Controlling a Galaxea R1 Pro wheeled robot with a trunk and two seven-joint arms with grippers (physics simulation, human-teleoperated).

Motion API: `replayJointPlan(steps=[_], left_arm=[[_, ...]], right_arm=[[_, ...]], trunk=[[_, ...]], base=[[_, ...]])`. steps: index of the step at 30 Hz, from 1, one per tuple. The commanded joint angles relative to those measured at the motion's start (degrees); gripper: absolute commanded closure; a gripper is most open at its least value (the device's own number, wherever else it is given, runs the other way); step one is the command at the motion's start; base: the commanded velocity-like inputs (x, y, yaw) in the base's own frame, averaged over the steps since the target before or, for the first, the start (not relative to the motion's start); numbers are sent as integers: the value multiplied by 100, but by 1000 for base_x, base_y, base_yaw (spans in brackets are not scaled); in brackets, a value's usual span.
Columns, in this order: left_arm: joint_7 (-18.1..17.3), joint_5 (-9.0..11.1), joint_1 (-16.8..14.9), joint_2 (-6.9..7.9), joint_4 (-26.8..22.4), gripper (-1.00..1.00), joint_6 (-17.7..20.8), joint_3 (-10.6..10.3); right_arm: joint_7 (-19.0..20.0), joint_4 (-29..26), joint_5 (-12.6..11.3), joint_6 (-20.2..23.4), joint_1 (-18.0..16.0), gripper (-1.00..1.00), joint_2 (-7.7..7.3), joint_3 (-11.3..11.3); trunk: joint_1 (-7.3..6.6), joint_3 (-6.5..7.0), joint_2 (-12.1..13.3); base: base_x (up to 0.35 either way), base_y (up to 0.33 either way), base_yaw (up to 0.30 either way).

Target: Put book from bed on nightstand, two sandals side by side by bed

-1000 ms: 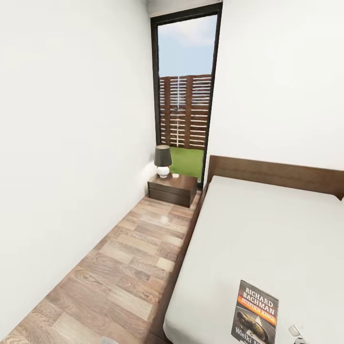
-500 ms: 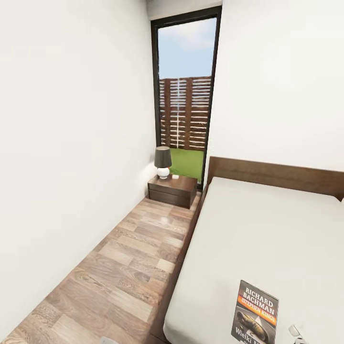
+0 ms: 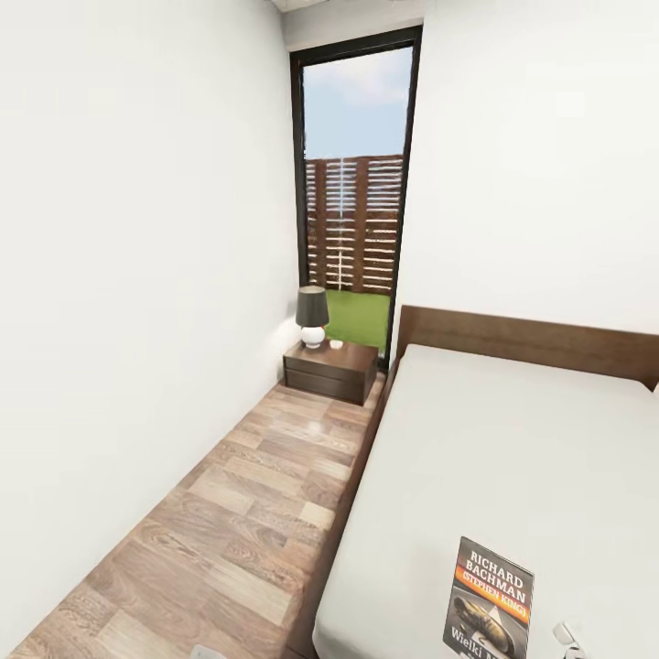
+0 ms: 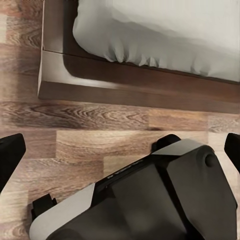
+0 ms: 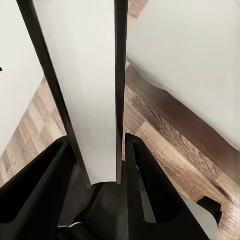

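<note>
My right gripper (image 5: 96, 146) is shut on the book (image 5: 85, 90). In the right wrist view the book shows edge-on, white pages between dark covers. In the head view the book (image 3: 490, 599), dark with an orange band, appears over the near corner of the bed (image 3: 513, 439). My left gripper (image 4: 120, 150) hangs open above the wood floor, its black fingers (image 4: 10, 157) far apart, near the corner of the bed (image 4: 165, 30). The nightstand (image 3: 331, 369) stands at the far end of the aisle beside the headboard. The sandals are out of view.
A dark-shaded lamp (image 3: 312, 316) and a small white object stand on the nightstand. A narrow strip of plank floor (image 3: 247, 513) runs between the white wall (image 3: 137, 275) and the bed. A tall window (image 3: 352, 201) lies behind the nightstand. The robot's base (image 4: 150, 200) shows below the left gripper.
The head view has tilted up slightly, so the window, nightstand and headboard sit a little lower in the picture. The book keeps its place in the frame.
</note>
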Motion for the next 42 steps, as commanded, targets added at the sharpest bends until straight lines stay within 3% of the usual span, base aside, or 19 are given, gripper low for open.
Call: replayJointPlan(steps=[1,15,42], left_arm=[[-12,36,-2,1,5,-100,-34,-51],[-12,37,-6,1,5,-100,-34,-48],[-12,37,-1,1,5,-100,-34,-48]], right_arm=[[9,-1,-58,51,-3,100,-4,40],[20,2,-58,52,-3,100,-4,40],[11,2,-58,56,-3,100,-4,40]], trunk=[[3,-2,-8],[3,16,-8],[3,39,-8]], base=[[0,0,0],[0,0,30],[0,0,274]])
